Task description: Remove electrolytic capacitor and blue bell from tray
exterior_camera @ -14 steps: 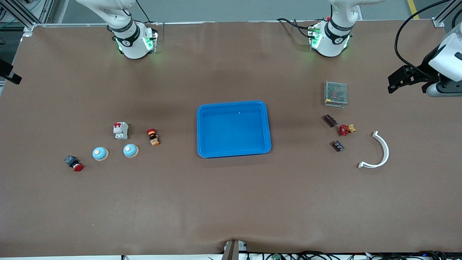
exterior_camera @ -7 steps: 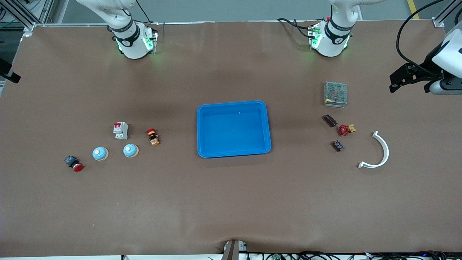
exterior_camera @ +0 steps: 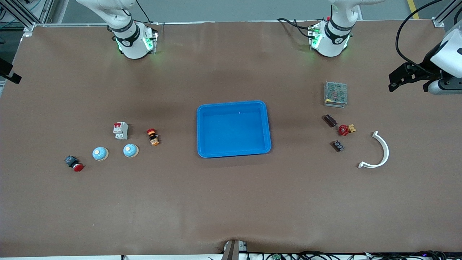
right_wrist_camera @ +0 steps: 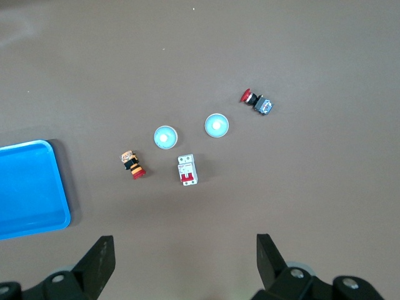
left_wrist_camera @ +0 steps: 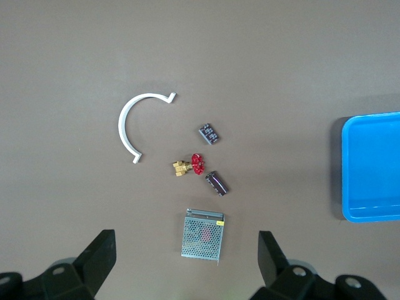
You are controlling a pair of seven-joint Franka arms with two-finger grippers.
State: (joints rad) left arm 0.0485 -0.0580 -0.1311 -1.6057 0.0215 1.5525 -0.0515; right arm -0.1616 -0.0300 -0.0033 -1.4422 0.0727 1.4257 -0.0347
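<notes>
The capacitor, a small dark brown cylinder, lies on the table toward the left arm's end, beside a red valve. It also shows in the left wrist view. Two light-blue dome bells sit toward the right arm's end and show in the right wrist view. My left gripper is open and empty, high above a metal mesh box. My right gripper is open and empty, high above bare table near the bells. The blue tray is empty.
Near the capacitor lie a small black component, a white curved piece and the mesh box. Near the bells stand a circuit breaker, an orange-and-red button and a red emergency button.
The left arm's hand has barely moved at the table's end. The right arm's hand has barely moved. Nothing on the table has moved.
</notes>
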